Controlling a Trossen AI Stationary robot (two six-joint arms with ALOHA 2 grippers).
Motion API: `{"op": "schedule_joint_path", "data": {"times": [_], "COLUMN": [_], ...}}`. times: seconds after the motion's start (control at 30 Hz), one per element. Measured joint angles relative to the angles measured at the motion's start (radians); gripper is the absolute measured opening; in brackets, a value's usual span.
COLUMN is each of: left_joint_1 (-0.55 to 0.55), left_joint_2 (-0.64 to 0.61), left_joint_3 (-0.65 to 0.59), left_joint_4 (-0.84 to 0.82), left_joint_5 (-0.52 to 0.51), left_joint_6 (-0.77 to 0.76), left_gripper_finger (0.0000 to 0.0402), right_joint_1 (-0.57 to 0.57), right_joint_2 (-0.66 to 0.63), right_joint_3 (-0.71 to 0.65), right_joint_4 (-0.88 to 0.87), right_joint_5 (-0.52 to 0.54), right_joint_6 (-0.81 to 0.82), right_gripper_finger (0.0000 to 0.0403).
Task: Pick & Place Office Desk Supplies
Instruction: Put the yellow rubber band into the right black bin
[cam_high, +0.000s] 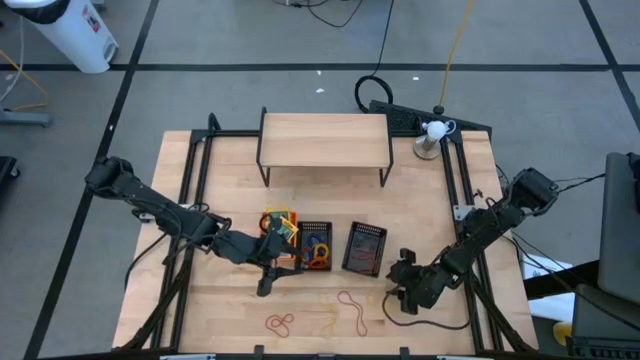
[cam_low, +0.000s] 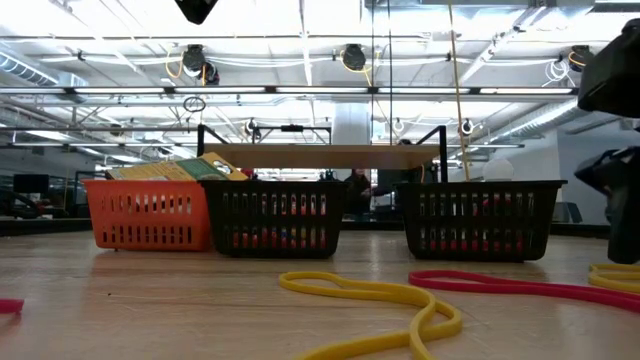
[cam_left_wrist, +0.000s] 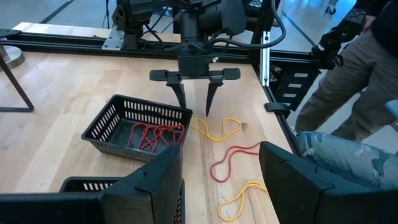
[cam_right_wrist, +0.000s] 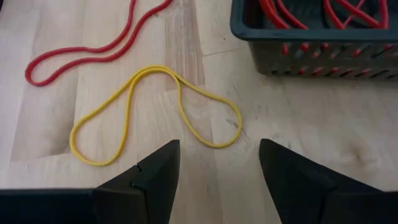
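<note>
Pale wood made up the surface (cam_high: 225, 300), with a shelf (cam_high: 324, 140) standing at its far edge. Midway across sat three bins in a row: an orange bin (cam_high: 281, 229) holding yellow-and-green packs (cam_low: 170, 170), a black bin (cam_high: 315, 246) with red and orange bands in it, then a second black bin (cam_high: 365, 247) with red bands inside. Loose bands lay near the front edge: a yellow band (cam_right_wrist: 149, 112) and a red band (cam_right_wrist: 93, 50) toward the right, another red loop (cam_high: 279, 322) farther left.

Left end effector (cam_high: 265, 286) hovered just in front of the orange bin, fingers spread and holding nothing. Right end effector (cam_high: 392, 298) hung over the yellow band, near the second black bin's front corner, fingers parted and empty.
</note>
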Motion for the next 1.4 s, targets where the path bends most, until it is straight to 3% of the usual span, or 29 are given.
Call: {"op": "schedule_joint_path", "data": {"times": [0.13, 0.63, 1.4], "left_joint_1": [0.0, 0.0, 0.001], "left_joint_2": [0.0, 0.0, 0.0], "left_joint_3": [0.0, 0.0, 0.0], "left_joint_4": [0.0, 0.006, 0.002], "left_joint_5": [0.0, -0.035, -0.037], "left_joint_6": [-0.004, -0.008, -0.001], "left_gripper_finger": [0.0209, 0.0209, 0.0209], "right_joint_1": [0.0, -0.05, -0.088], "right_joint_2": [-0.001, 0.019, 0.083], "right_joint_3": [-0.015, -0.019, -0.017], "right_joint_4": [0.011, 0.101, 0.219], "right_joint_5": [0.001, -0.004, -0.13], "right_joint_6": [-0.012, -0.336, -0.219], "right_gripper_finger": [0.021, 0.021, 0.0199]}}
